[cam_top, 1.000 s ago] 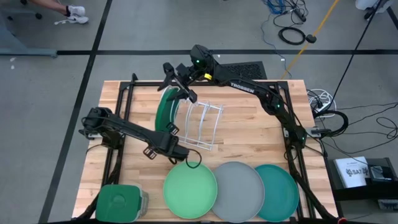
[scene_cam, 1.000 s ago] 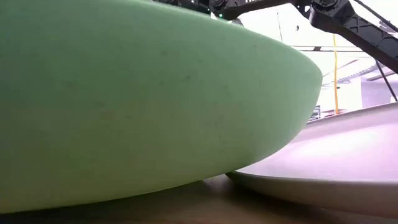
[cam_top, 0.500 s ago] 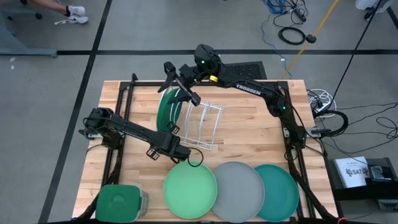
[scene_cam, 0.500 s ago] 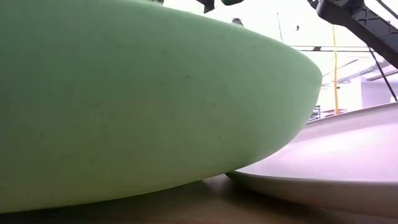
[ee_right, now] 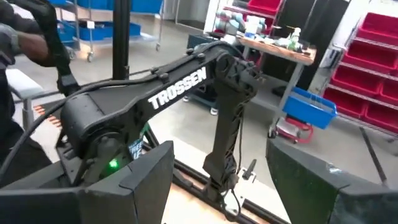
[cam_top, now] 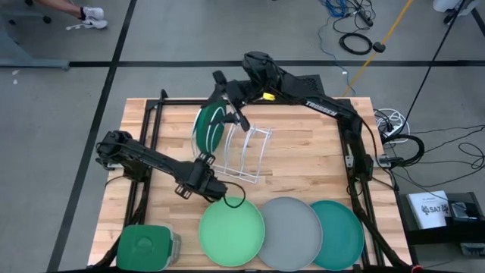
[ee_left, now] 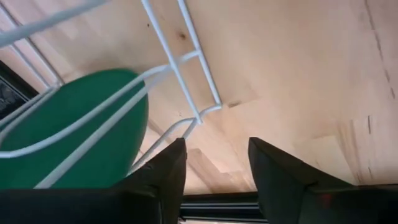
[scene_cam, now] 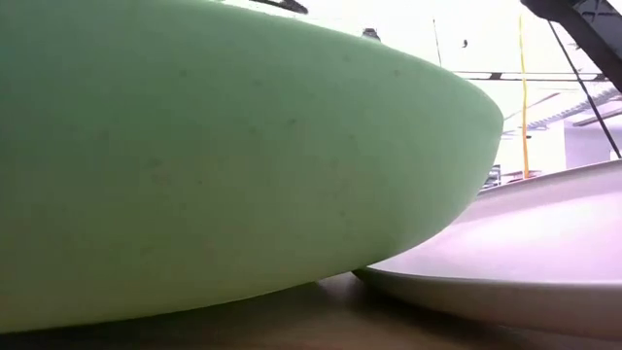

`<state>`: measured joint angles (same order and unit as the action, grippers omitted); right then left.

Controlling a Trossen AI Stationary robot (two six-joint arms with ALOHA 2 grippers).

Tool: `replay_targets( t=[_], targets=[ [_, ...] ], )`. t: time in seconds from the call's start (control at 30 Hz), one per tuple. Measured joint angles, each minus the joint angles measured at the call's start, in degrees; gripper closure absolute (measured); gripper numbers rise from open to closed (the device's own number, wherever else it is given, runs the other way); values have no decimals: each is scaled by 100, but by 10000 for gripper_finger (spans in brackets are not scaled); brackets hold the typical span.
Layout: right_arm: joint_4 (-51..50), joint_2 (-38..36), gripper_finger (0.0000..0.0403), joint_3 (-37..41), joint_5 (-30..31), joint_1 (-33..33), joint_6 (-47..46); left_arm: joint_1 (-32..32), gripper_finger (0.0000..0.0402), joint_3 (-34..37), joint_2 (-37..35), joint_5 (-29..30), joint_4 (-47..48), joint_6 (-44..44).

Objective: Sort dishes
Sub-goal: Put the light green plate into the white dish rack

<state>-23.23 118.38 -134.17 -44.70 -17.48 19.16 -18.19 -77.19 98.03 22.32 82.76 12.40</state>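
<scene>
A dark green plate (cam_top: 205,129) stands on edge in the left slots of the white wire rack (cam_top: 246,152); it also shows in the left wrist view (ee_left: 74,137). Mint (cam_top: 231,231), grey (cam_top: 290,233) and teal (cam_top: 339,233) plates lie flat in a row along the near edge. The mint plate (scene_cam: 224,165) fills the low view, with the grey plate (scene_cam: 525,253) beside it. My right gripper (cam_top: 229,102) is open and empty above the rack's far end, just right of the dark green plate. My left gripper (cam_top: 222,193) is open and empty, low by the mint plate's far rim.
A green square container (cam_top: 148,246) sits at the near left corner. Black frame rails (cam_top: 148,121) run along the table's left and right sides. Bare wood lies right of the rack (cam_top: 311,159).
My right gripper has risen and drawn away from the dark green plate's top edge toward the table's right edge, tipping up as it goes. Its arm has mostly left the low view. The dark green plate stays standing in the rack.
</scene>
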Motion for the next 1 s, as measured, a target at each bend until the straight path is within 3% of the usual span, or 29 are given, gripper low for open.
replay_targets(
  t=[0.33,0.53,0.7,1.0],
  targets=[
    [-1079,-402,154,0,1021,462,548,-434,221,-546,-1,44,493,-138],
    [-2188,-564,154,0,1950,875,750,-719,221,-1039,-211,70,723,-536],
    [-3190,-640,154,0,2694,1341,577,-1108,221,-1197,-970,656,576,-1000],
    [-3762,-304,154,0,3523,2391,-224,-1993,221,-894,-3173,1205,-1408,-1473]
  ],
)
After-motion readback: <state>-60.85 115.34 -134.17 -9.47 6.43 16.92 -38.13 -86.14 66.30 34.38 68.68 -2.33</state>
